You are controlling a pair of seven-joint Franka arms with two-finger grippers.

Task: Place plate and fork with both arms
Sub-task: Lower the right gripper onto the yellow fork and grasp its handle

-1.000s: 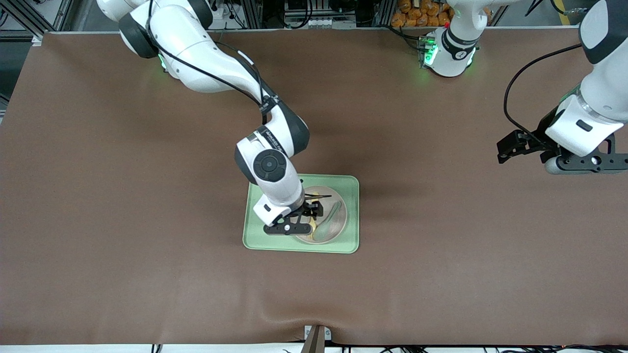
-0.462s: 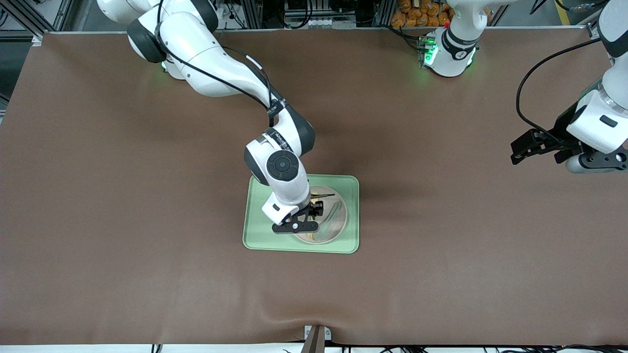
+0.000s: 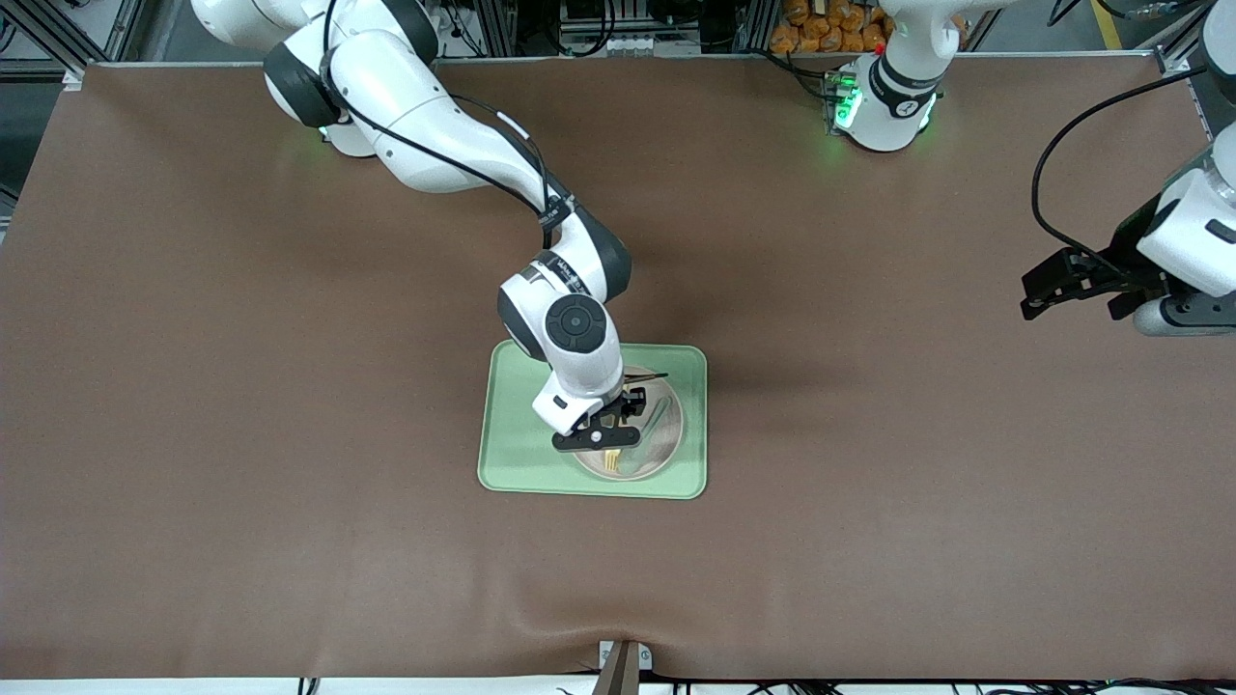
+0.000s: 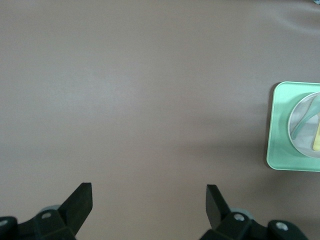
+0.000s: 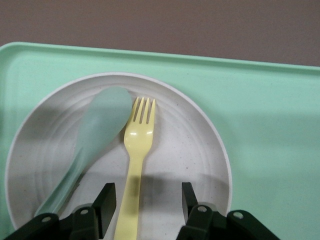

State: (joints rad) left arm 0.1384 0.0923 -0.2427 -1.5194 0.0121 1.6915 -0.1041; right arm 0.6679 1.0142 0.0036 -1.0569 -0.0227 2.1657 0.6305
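While the right tool [image 5: 145, 205] hangs low over the plate [image 5: 200, 150], its two fingers stand partly apart on either side of the fork [image 5: 135, 165] handle, with a gap showing between each finger and the yellow plastic; nothing is gripped yet. In my judgement the step in hand is the pinch on the fork.

What could go wrong from here: the handle is thin and lies flat on the plate, so fingers that come together too high would slide over it and catch nothing. The spoon [image 5: 92, 145] lies just beside the fork, its bowl touching or nearly touching the tines, and one finger sits close to its handle; a squeeze could catch the spoon as well or nudge it against the fork. Pressing down hard could also tip or shift the light plate on the tray [image 5: 270, 110].

Outward from there, the plate rests on the green tray [image 3: 507, 463] near the middle of the bench [image 3: 241, 386], toward the side of the tray that faces the left arm's end, with fork and spoon lying on it side by side.

The left tool [image 3: 1072, 285] waits, fingers spread wide and empty, over bare bench at the left arm's end, well apart from the tray.
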